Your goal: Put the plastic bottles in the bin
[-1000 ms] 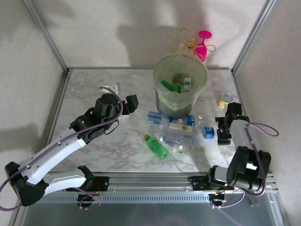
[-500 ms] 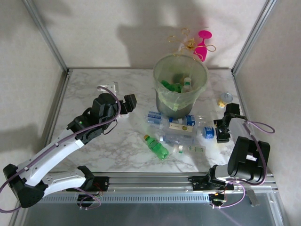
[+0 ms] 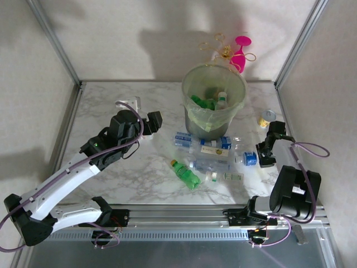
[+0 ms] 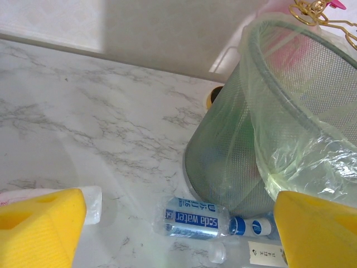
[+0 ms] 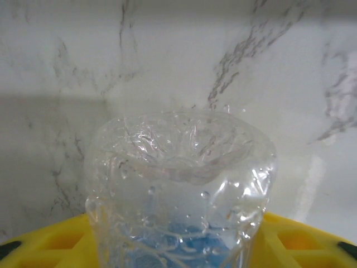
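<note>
Overhead, the left arm reaches from its base at the near left corner diagonally across the marble table (image 3: 106, 100). Its elbow is raised and the left gripper (image 3: 143, 111) hangs left of the bin (image 3: 184, 92), its jaws spread wide and empty. The right arm is folded tight by the table's right edge. There the right gripper (image 3: 260, 156) is low at the end of a blue-labelled clear bottle (image 3: 248, 158) that lies on the table. A yellow can (image 3: 268, 117) stands just behind that gripper. The bin stands at the back centre and a few bottles (image 3: 209, 101) lie inside it. More bottles (image 3: 209, 153) lie in a loose cluster at its foot, a green bottle (image 3: 186, 173) nearest the arms. Bare marble lies open on the left half of the table, while the right gripper has little room between the cluster and the right edge.

From the left wrist, the two yellow pads (image 4: 42, 223) sit far apart at the lower corners with nothing between them. The bin's mesh wall and its yellowish bag (image 4: 301, 162) rise ahead to the right, and a soda-water bottle (image 4: 189, 216) lies at its base.

From the right wrist, the blue-labelled clear bottle stands up between the yellow pads (image 5: 50, 240), which meet it on both sides, so the jaws are closed on it.
</note>
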You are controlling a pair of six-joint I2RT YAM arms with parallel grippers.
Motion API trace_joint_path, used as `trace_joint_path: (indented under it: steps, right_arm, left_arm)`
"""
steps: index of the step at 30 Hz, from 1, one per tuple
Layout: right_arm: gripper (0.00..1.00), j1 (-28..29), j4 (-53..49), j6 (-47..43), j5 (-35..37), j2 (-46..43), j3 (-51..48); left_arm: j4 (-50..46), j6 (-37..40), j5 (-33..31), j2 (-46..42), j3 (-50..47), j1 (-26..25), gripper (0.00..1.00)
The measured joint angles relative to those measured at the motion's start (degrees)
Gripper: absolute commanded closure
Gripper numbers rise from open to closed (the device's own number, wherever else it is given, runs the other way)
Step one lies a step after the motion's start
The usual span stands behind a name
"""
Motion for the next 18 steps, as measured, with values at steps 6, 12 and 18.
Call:
trace_joint_path:
  steps: [6,12,18]
  right_arm:
    - [0.55,0.17,-6.49,0.07,2.89,-6.88,12.59]
    - [0.55,3.54,-9.86,-1.77,4.37,-9.68,26.71]
    - [0.55,4.11,-10.29,-8.52,3.19,-9.64,39.04]
  left_arm:
    - [0.00,0.39,-0.02,0.17,2.14,0.22,0.14]
    - [0.35,1.11,0.00,0.22,3.78,0.22,0.14]
    - [4.09,2.12,1.55,-0.87,5.35,0.22,0.13]
